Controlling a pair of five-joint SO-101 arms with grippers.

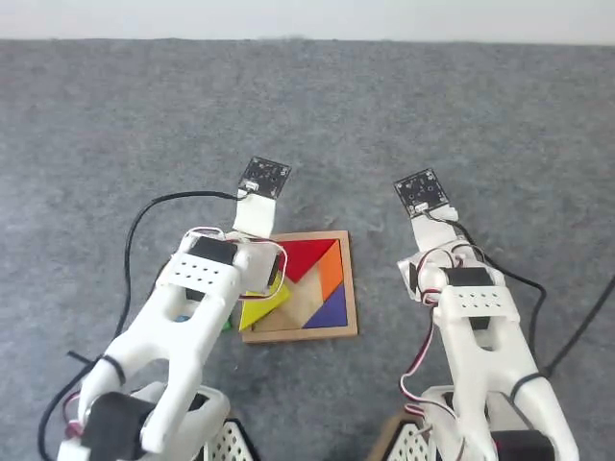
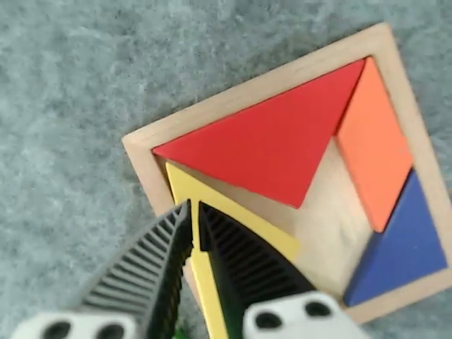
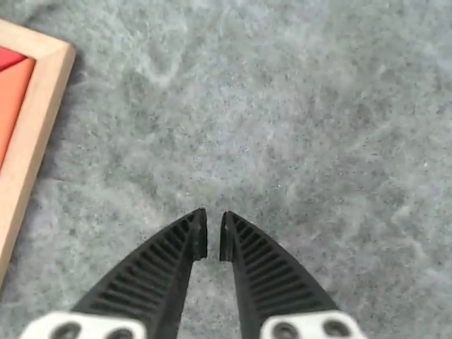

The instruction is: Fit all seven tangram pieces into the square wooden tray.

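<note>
**Q:** Status on the left side?

**A:** I've got the left gripper (image 2: pixel 195 215) shut, its tips on top of the yellow triangle (image 2: pixel 247 220). The fingers are pressed together, with nothing between them. The piece sits tilted. One corner is inside the square wooden tray (image 2: pixel 254 93), just beside the red triangle's left tip, another is towards the middle, and the third hangs over the tray's left rim.

**Q:** What's seated?

**A:** I count three lying flat. The red triangle (image 2: pixel 275 148) has its long side against the far rim and its apex points to the centre. The orange parallelogram (image 2: pixel 374 148) runs down the right rim, touching the red. The blue triangle (image 2: pixel 402 247) is in the near right corner, touching the orange. I see bare wood in the middle and along the near side.

**Q:** Any loose pieces?

**A:** In the high view a green piece (image 1: pixel 228 325) pokes out from under the left arm (image 1: pixel 187 317). It's on the carpet just left of the tray. I can't tell its shape.

**Q:** Right arm?

**A:** The right gripper (image 3: pixel 213 236) hangs over grey carpet (image 3: pixel 282 106), to the right of the tray and apart from its rim. Its tips are almost touching, with only a sliver of gap.
</note>
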